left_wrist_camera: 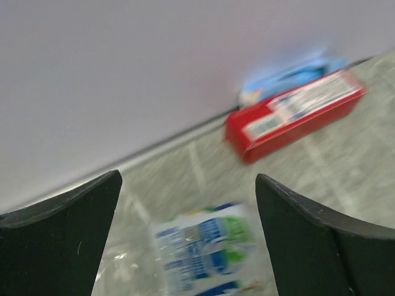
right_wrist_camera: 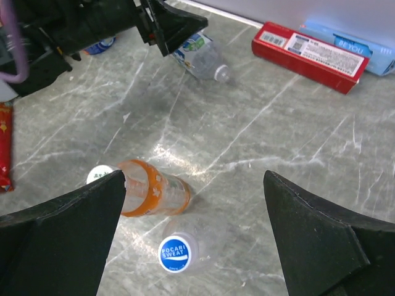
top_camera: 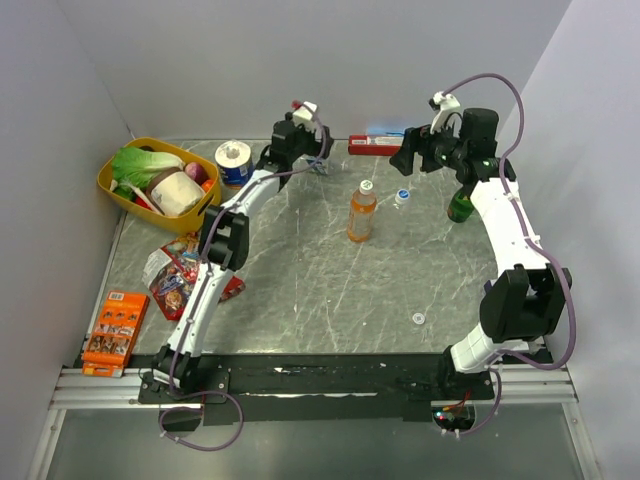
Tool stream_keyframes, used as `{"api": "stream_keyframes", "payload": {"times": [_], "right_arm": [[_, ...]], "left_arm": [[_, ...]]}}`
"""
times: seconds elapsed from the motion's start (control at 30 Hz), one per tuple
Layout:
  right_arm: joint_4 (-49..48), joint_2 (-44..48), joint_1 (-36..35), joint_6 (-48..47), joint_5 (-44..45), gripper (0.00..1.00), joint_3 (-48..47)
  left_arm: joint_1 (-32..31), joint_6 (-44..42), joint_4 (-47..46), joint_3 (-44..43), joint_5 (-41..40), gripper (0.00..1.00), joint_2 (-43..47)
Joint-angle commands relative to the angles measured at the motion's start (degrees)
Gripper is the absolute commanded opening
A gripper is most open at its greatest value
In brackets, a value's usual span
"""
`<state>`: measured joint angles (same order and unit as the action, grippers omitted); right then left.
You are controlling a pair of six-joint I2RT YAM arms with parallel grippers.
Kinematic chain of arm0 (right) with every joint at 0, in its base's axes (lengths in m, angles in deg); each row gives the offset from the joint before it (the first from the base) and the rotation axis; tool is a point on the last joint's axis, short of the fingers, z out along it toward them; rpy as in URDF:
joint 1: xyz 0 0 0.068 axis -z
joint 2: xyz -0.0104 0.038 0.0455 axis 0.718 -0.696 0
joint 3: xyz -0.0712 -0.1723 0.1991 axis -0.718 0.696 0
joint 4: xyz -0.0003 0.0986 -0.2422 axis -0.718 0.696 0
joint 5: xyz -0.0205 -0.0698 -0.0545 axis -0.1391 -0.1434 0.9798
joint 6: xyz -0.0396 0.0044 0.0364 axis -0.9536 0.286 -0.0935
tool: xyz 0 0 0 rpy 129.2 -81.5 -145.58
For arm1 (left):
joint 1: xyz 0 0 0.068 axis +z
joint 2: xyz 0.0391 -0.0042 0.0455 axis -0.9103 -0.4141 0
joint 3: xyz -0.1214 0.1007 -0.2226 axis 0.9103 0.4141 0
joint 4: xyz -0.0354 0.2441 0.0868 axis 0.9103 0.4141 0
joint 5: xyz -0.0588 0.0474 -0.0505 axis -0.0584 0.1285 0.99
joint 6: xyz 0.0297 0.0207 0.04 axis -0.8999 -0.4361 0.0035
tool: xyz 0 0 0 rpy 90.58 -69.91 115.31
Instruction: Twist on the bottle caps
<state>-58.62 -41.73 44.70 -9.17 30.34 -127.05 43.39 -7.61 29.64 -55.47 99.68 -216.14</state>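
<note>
The orange-drink bottle (top_camera: 362, 215) stands mid-table with a white cap (top_camera: 366, 186) on its neck; it also shows in the right wrist view (right_wrist_camera: 151, 196). Beside it stands a small clear bottle (top_camera: 402, 198) topped by a blue cap (right_wrist_camera: 174, 254). The water bottle with the blue-white label (right_wrist_camera: 199, 54) lies on its side at the back. My left gripper (top_camera: 318, 160) is open over it, and the bottle (left_wrist_camera: 207, 253) shows blurred between the fingers. My right gripper (right_wrist_camera: 195, 179) is open and empty, above the two standing bottles. A loose white cap (top_camera: 418, 319) lies near the front right.
A red box (top_camera: 375, 145) and a blue pack (right_wrist_camera: 355, 46) lie by the back wall. A dark green glass bottle (top_camera: 460, 206) stands under the right arm. A yellow basket (top_camera: 112, 188) of food, a white roll (top_camera: 233, 157), snack packets (top_camera: 172, 275) and an orange box (top_camera: 115, 326) are at the left.
</note>
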Motion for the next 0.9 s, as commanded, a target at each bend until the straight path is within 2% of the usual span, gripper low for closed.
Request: {"api": "stream_keyframes", "payload": {"times": [0.0,0.23,0.3,0.4,0.43,0.5,0.53,0.57,0.63,0.77,0.8,0.87], "right_arm": [[-1.96,4.03,0.84,0.47,-0.05,0.99,1.05],[-2.13,3.07,2.60,0.90,-0.22,0.99,1.85],[-1.52,2.54,2.60,0.99,-0.92,0.99,0.80],[-0.55,1.93,2.60,0.73,-1.10,0.99,-0.78],[-0.46,1.93,2.60,0.64,-1.02,0.99,-1.05],[-0.55,2.10,2.60,1.52,-1.36,0.99,-1.84],[-0.55,2.19,2.51,1.78,-1.63,0.99,-2.19],[-0.64,2.36,2.42,2.39,-1.80,0.99,-2.54],[-0.81,2.89,2.34,2.84,-2.94,0.99,-2.89],[-0.55,3.16,2.16,3.19,-3.74,0.99,-3.95],[-0.64,3.50,2.16,3.02,-4.00,0.99,-3.95],[-0.20,3.77,2.16,1.97,-3.91,0.99,-4.21]], "left_arm": [[3.26,2.58,2.34,-3.75,0.32,0.96,-2.72],[3.08,-0.05,8.04,-3.83,5.43,0.96,-2.81],[3.08,-0.32,16.20,-2.43,7.18,0.96,-0.53],[3.17,-1.11,24.20,10.54,11.75,0.99,9.29],[3.17,-1.11,24.57,21.03,12.89,0.98,12.80],[3.52,-1.11,21.27,33.11,18.41,0.97,25.10],[3.52,-2.50,19.15,44.83,19.66,0.97,29.41],[3.52,-3.12,17.04,49.82,20.37,0.98,37.80],[3.87,-2.69,14.30,58.44,19.41,0.99,46.71],[4.75,-1.99,19.64,57.70,16.33,0.99,51.07],[5.27,-2.42,20.96,56.83,17.11,0.96,51.59],[5.89,-7.77,23.08,56.99,19.74,0.96,54.05]]}}
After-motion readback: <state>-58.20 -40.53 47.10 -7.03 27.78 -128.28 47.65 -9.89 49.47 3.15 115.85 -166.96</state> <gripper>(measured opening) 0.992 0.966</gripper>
